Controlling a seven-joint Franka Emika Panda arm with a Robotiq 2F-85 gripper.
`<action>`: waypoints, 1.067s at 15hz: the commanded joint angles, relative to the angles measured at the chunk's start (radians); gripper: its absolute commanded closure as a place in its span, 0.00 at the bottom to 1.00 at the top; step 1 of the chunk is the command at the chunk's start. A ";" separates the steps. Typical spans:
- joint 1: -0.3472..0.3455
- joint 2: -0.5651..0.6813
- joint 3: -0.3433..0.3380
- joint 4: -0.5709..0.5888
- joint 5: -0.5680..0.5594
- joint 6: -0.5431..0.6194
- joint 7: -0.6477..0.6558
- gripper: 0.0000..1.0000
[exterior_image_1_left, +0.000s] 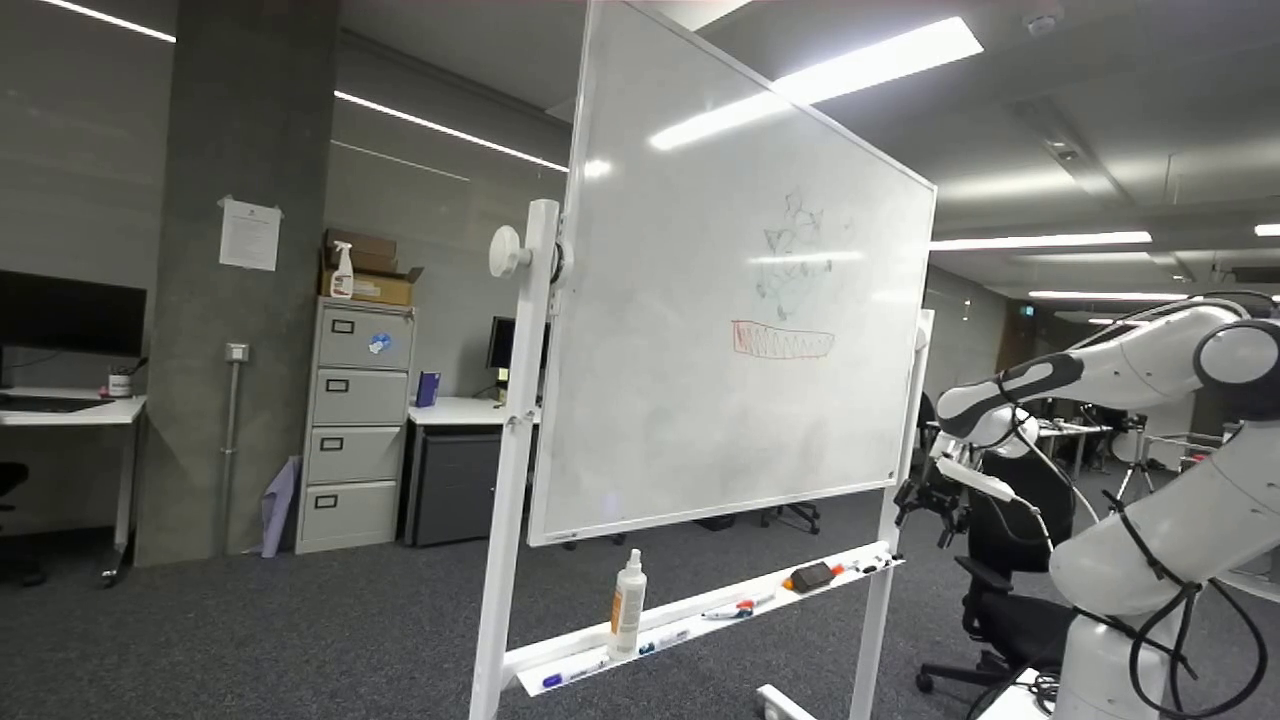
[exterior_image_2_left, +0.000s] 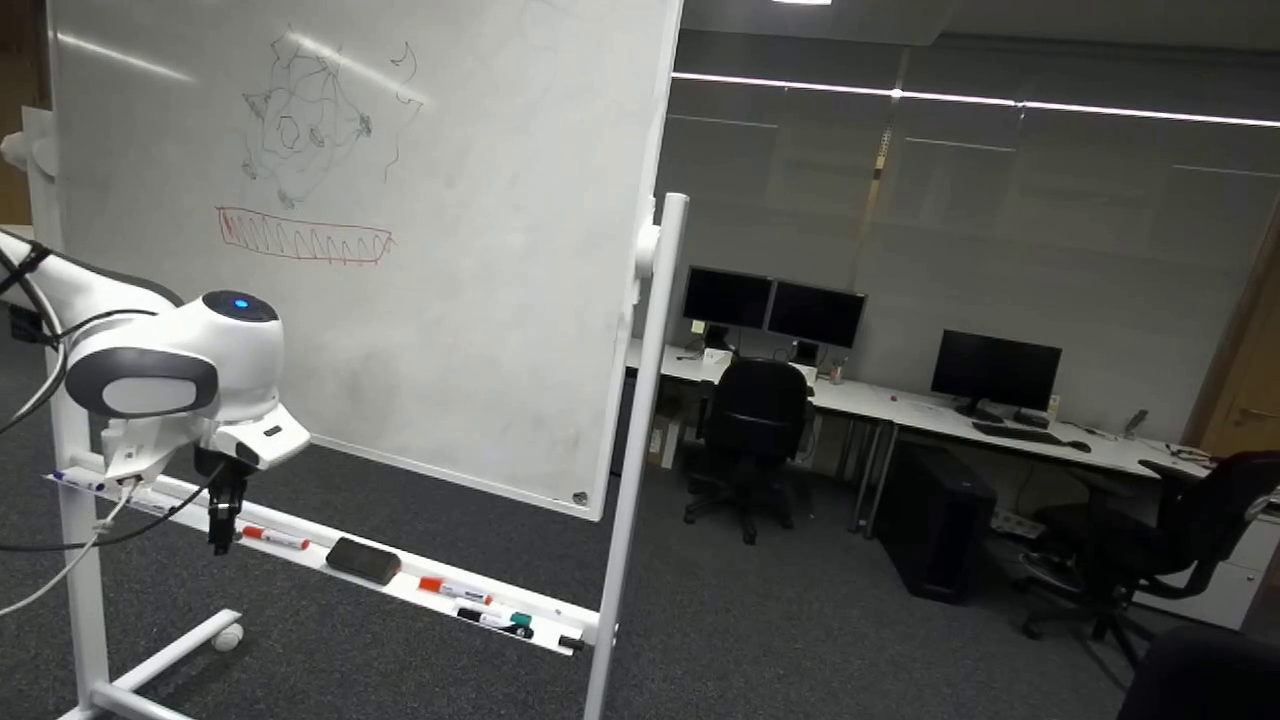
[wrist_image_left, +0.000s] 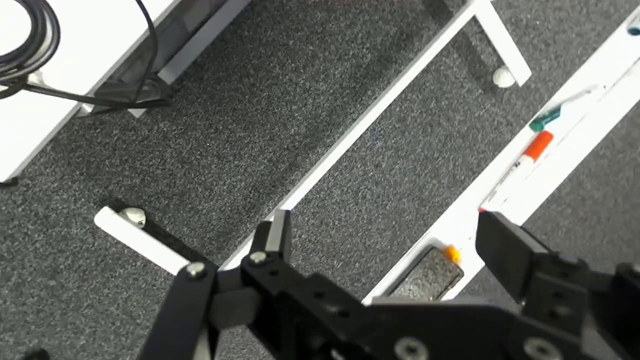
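Note:
My gripper (wrist_image_left: 382, 215) is open, its two black fingers wide apart with nothing between them. In the wrist view it hangs above a white pen tray (wrist_image_left: 462, 227). A dark eraser (wrist_image_left: 430, 275) lies on that tray, partly hidden by the gripper's body, with a small orange thing (wrist_image_left: 452, 254) at its end. Farther along are a marker with an orange-red cap (wrist_image_left: 539, 145) and a green-capped marker (wrist_image_left: 546, 119). Both exterior views show the gripper (exterior_image_1_left: 930, 510) (exterior_image_2_left: 225, 515) near the tray, in front of the whiteboard (exterior_image_1_left: 680, 400) (exterior_image_2_left: 500, 250). Whether it touches the tray cannot be told.
A spray bottle (exterior_image_1_left: 628, 605) stands upright on the tray, with several markers lying along it. The whiteboard bears a dark sketch and a red hatched box. White stand bars (wrist_image_left: 350, 135) run near the floor. A white table (wrist_image_left: 75, 45) with coiled cable and an office chair (exterior_image_1_left: 1020, 610) are nearby.

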 joint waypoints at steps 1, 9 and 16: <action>-0.002 0.093 -0.012 0.002 0.092 0.105 0.049 0.00; 0.069 0.274 0.003 0.000 0.257 0.356 0.032 0.00; 0.243 0.417 -0.009 -0.001 0.649 0.664 -0.088 0.00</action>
